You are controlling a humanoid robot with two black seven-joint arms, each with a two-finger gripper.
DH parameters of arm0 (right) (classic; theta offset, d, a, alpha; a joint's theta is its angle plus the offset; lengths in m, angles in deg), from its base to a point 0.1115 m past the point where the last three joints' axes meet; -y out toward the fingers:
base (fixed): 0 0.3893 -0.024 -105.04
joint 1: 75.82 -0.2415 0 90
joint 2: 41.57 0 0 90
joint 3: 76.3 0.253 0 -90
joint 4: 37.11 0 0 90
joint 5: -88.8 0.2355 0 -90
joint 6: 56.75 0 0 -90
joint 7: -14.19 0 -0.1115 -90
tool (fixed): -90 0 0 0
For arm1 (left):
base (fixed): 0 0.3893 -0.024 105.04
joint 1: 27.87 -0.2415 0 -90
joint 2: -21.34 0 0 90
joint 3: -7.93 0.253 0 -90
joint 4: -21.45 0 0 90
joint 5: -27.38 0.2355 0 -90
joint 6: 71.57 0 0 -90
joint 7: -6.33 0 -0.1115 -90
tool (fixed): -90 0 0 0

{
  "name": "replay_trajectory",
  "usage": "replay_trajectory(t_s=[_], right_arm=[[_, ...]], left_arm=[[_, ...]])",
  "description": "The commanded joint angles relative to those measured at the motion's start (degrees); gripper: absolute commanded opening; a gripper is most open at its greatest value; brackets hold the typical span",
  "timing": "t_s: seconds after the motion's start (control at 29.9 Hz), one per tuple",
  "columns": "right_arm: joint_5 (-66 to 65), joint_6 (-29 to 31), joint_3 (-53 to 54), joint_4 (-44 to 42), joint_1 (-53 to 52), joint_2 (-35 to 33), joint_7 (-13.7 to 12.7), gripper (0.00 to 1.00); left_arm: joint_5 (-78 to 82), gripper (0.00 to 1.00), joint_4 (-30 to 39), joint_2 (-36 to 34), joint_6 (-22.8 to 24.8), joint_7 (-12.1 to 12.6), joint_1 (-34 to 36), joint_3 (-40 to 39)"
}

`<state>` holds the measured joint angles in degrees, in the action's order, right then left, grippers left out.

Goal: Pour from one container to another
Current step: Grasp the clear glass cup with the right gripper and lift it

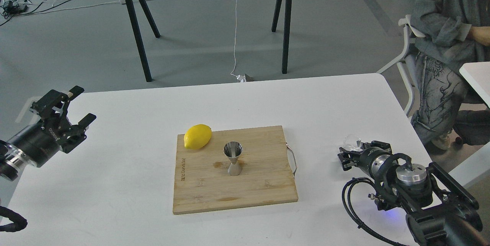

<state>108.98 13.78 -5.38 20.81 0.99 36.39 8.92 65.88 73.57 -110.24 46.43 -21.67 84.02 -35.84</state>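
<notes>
Near the desk's (115,184) right edge, the right gripper (350,154) reaches the clear glass cup (353,141); whether its jaws grip cannot be told. A level, steady carry should suit the jigger (233,158), upright mid-board (199,200) beside a lemon (197,136). The left gripper (74,110) hovers spread at the left edge.

Our right gripper (349,153) beside small clear glass cup (353,141); shiny steel hourglass jigger (233,158) upright on bamboo cutting board (245,188), yellow lemon (197,136) near
</notes>
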Motion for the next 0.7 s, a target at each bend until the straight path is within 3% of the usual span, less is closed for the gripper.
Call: replay_trajectory(t_s=[0.0,0.37,0.67], right_arm=[[-0.05,1.11,-0.09,0.09,0.09,0.00,0.00,0.52],[-0.14,3.12,-0.52,0.18,0.27,-0.09,0.00,0.40],[-0.14,4.44,-2.11,0.70,0.53,-0.09,0.18,0.38]], left_arm=[[0.00,0.98,-0.08,0.00,0.00,0.00,0.00,0.00],[0.00,0.98,-0.88,0.00,0.00,0.00,0.00,0.00],[0.00,0.98,-0.96,0.00,0.00,0.00,0.00,0.00]])
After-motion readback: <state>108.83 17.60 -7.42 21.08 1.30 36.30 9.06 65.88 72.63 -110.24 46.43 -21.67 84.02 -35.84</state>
